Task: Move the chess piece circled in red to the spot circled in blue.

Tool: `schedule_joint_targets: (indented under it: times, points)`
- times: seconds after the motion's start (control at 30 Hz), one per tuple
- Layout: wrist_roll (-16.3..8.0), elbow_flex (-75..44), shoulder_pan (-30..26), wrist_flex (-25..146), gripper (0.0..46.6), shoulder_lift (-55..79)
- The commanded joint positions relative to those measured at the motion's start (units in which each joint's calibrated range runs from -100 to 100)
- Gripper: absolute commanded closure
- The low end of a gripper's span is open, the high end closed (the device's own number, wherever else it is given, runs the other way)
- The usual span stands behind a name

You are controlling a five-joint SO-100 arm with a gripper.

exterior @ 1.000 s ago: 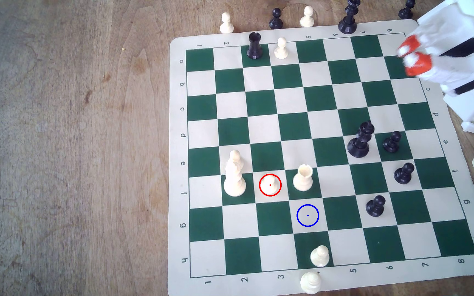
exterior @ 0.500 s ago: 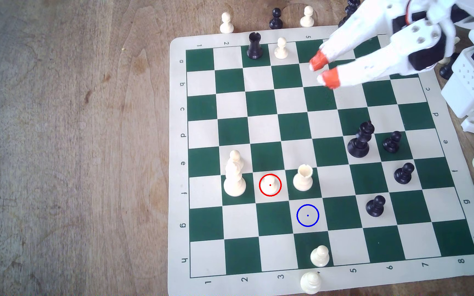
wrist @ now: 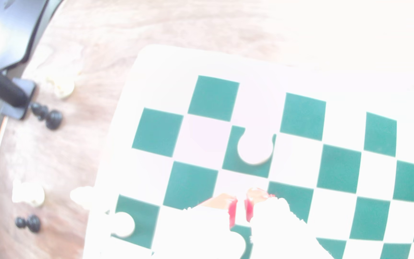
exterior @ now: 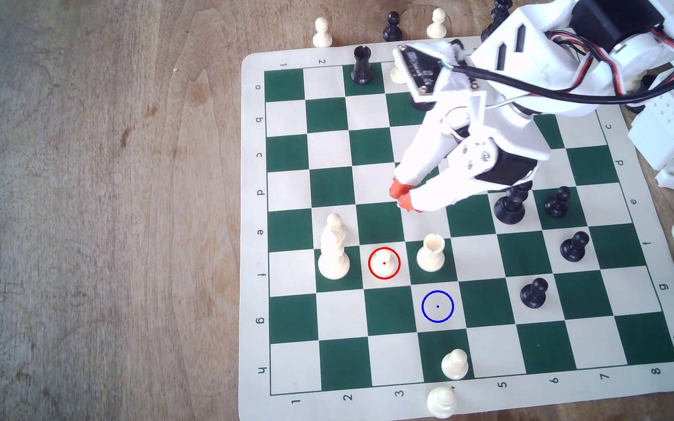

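Pawn point(exterior: 384, 261) stood inside the red ring between tall cream piece point(exterior: 333, 259) and cream rook point(exterior: 431, 253), blue-ringed square point(exterior: 437, 306) vacant, gripper point(exterior: 403, 195) above the board, orange tips nearly together, grasping nothing.

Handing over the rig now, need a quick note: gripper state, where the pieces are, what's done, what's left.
Gripper: empty, orange tips nearly together, over the mid-board, short of the target.
Pawn circled in red: untouched on its square, between the tall cream piece and the cream rook.
Blue-circled spot: free, diagonally next to the pawn's square.
Done: part of the approach.
Left: open, descend, grasp the pawn, place it on blue.
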Motion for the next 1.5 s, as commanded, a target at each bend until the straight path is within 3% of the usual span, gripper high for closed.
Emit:
schedule_joint_targets:
  times: [0.0, 0.17, 0.4, 0.77, 1.47]
  points:
    - [-2.00, -11.24, 0.41, 3.16, 43.6, 5.31]
    - [-5.18, -16.22, 1.82, 5.69, 40.1, 9.13]
    - [-5.52, -11.69, 1.04, 5.78, 35.7, 10.91]
    - [-5.91, -6.70, -0.29, 1.27, 36.0, 14.90]
    - [-6.59, -9.51, 0.33, -4.54, 37.6, 21.35]
